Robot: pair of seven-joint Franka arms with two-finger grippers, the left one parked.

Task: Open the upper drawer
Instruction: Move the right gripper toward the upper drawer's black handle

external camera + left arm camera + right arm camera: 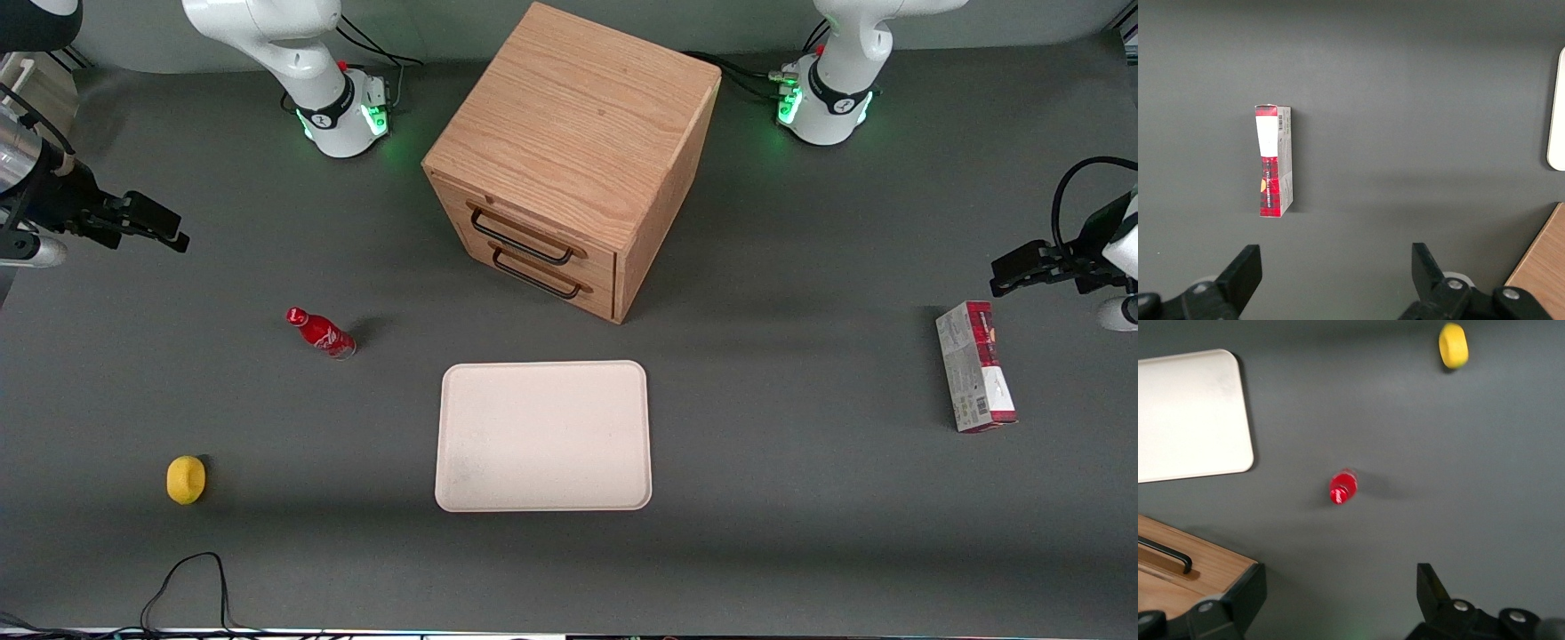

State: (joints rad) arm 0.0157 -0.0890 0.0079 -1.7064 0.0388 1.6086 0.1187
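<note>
The oak cabinet [569, 133] stands mid-table, its two drawer fronts turned toward the working arm's end. The upper drawer [542, 224] is shut flush, with its thin black wire handle [520, 236] above the matching lower drawer's handle [536, 276]. My right gripper [164, 228] hovers open and empty toward the working arm's end, well apart from the cabinet. In the right wrist view the gripper [1338, 583] has its fingers [1248, 587] spread wide over bare table, beside a corner of the cabinet [1185, 570] and one black handle [1165, 553].
A red bottle [321, 332] [1342, 488] stands between gripper and cabinet, nearer the front camera. A yellow lemon [186, 479] [1453, 345] lies nearer still. A white tray [543, 436] [1191, 413] lies in front of the cabinet. A red-and-grey box [975, 366] [1275, 160] lies toward the parked arm's end.
</note>
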